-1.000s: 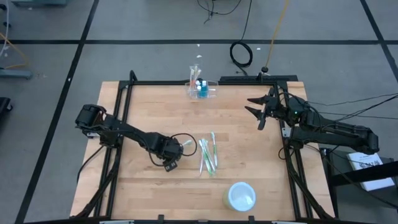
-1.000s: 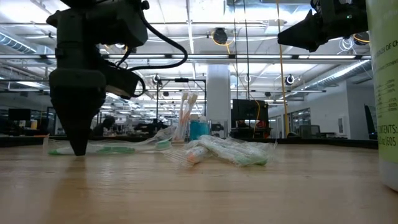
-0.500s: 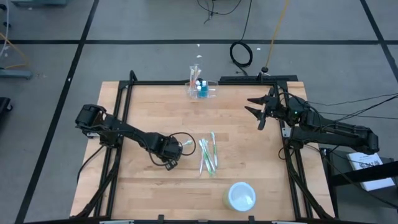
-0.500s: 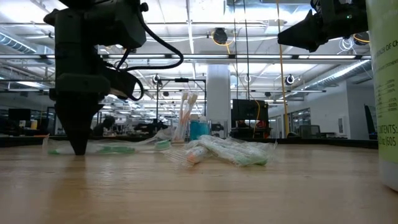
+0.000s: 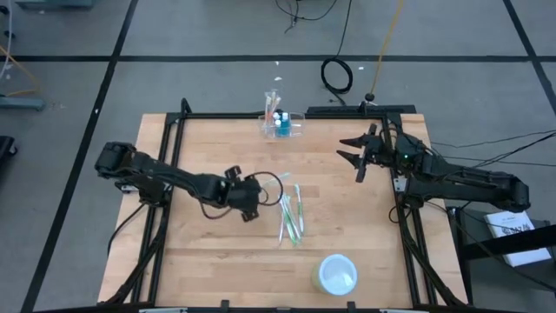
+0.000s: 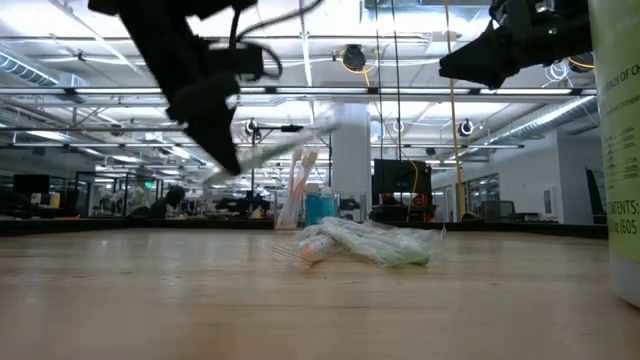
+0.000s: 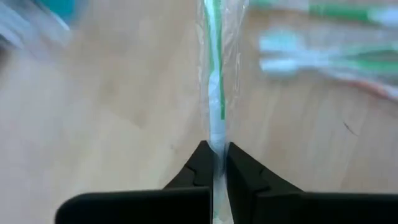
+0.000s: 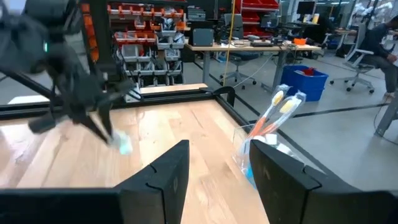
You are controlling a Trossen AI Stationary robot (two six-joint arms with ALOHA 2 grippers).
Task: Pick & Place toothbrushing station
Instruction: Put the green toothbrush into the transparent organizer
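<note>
Now that its jaws have closed, the left gripper lifts a wrapped toothbrush.

High view overhead; low view table-level; wrist views close; all share table.

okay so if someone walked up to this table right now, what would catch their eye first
Probably the left gripper near the table's middle, shut on a wrapped toothbrush and lifted off the wood. Next, the loose pile of wrapped toothbrushes beside it, and the clear holder cup with brushes at the far edge.
</note>
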